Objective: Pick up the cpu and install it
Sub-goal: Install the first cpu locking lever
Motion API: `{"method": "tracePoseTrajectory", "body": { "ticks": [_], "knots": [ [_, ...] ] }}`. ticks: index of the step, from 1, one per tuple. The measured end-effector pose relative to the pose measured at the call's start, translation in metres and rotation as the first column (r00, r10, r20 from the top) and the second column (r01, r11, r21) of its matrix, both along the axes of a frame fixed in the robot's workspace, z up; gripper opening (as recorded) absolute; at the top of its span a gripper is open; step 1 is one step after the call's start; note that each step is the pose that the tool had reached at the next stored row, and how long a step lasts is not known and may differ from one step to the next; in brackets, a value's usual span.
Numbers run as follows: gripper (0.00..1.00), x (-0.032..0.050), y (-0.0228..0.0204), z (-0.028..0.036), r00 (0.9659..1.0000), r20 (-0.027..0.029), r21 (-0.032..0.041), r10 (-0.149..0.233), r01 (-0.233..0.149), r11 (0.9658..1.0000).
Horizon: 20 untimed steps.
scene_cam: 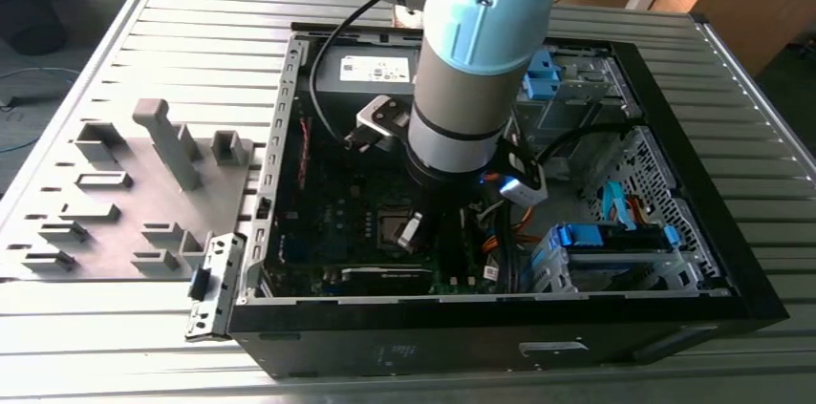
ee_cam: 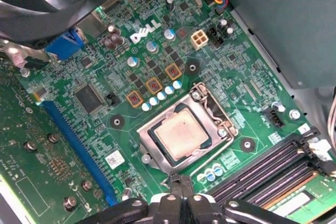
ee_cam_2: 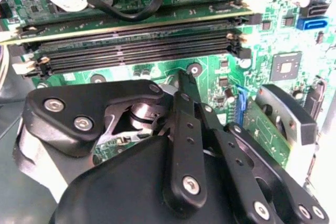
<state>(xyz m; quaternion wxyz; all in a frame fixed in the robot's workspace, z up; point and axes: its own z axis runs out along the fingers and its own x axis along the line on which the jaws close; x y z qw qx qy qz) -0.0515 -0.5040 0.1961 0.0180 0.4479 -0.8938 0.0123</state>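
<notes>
Cpu [ee_cam: 180, 136], one, sits in the motherboard [ee_cam: 94, 129] socket; pincer [ee_cam: 181, 182] pressed closed, holding nothing, just beside.

Exterior view high, overlooking case [scene_cam: 510, 328]; both wrist views close over motherboard [ee_cam: 94, 129].

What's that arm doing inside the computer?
A robot arm is reaching down into an open computer case lying on a metal table. In the first wrist view the cpu already sits in its socket on the motherboard, and the gripper hovers beside it, fingers together, holding nothing.
</notes>
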Motion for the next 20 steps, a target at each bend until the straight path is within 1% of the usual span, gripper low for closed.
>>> {"method": "tracePoseTrajectory", "body": {
  "ticks": [2,4,6,8,12,20],
  "knots": [
    [0.11,0.0017,-0.0001,-0.0001,1.0000,0.0000,0.0000,0.000,0.000,1.0000],
    [0.11,0.0054,-0.0002,-0.0002,1.0000,-0.0010,0.0001,0.000,0.000,1.0000],
    [0.11,0.0071,-0.0003,-0.0002,1.0000,-0.0017,-0.0007,0.000,0.000,1.0000],
    [0.11,0.0071,-0.0003,-0.0010,1.0000,-0.0017,-0.0023,0.000,0.000,1.0000],
    [0.11,0.0071,-0.0004,-0.0037,1.0000,-0.0018,-0.0031,-0.001,0.001,1.0000],
    [0.11,0.0071,-0.0004,-0.0053,1.0000,-0.0018,-0.0035,-0.001,0.001,1.0000]
  ]
}}
